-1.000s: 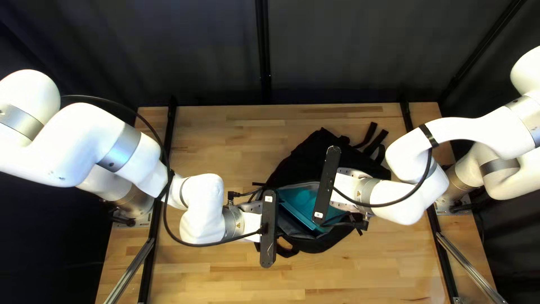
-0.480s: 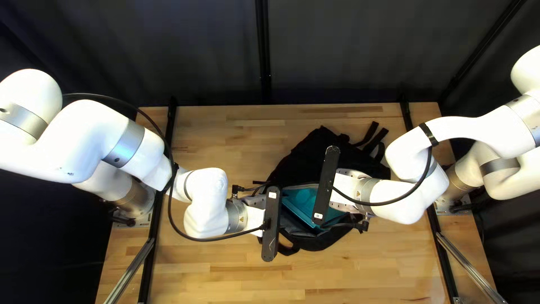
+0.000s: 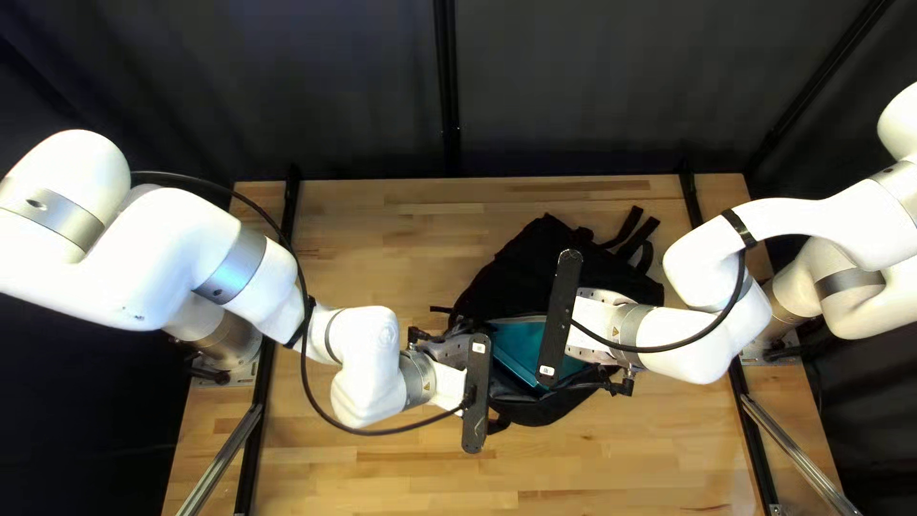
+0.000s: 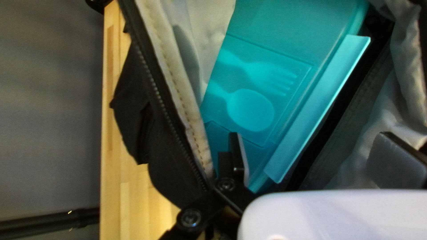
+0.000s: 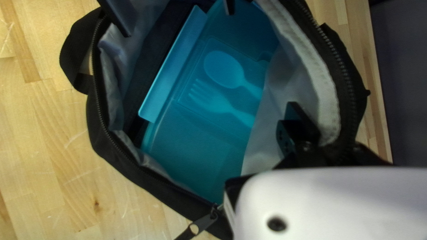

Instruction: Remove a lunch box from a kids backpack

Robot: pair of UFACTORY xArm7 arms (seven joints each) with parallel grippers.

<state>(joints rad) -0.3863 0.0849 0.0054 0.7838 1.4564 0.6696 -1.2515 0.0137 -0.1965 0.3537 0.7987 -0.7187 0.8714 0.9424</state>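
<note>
**Lunch box sitting in the open backpack, left gripper spread wide over it**

So the teal lunch box [image 3: 535, 349] is inside the open black backpack [image 3: 535, 272], right of center on the table [image 3: 382, 468]. The left gripper [image 3: 451, 351] comes in from the left. Its wrist view shows its fingers well apart and pinching nothing, one over a corner of the lid, the other by the gray lining [image 4: 187, 66] across the opening. Can't tell if either touches. The right gripper [image 3: 587, 354] reaches in from the right, beside the lining, closed, but I can't tell if it's pinching anything.

Both wrist views show the molded fork [image 4: 275, 78] and spoon [image 4: 251, 109] on the lid; the top view doesn't. Only the top view gets the straps [image 3: 638, 244], at the bag's far edge.

Dark gap runs along the box's clip [image 4: 320, 106]; lining hugs the opposite side. Bare wood lies left and near of the bag.
</note>
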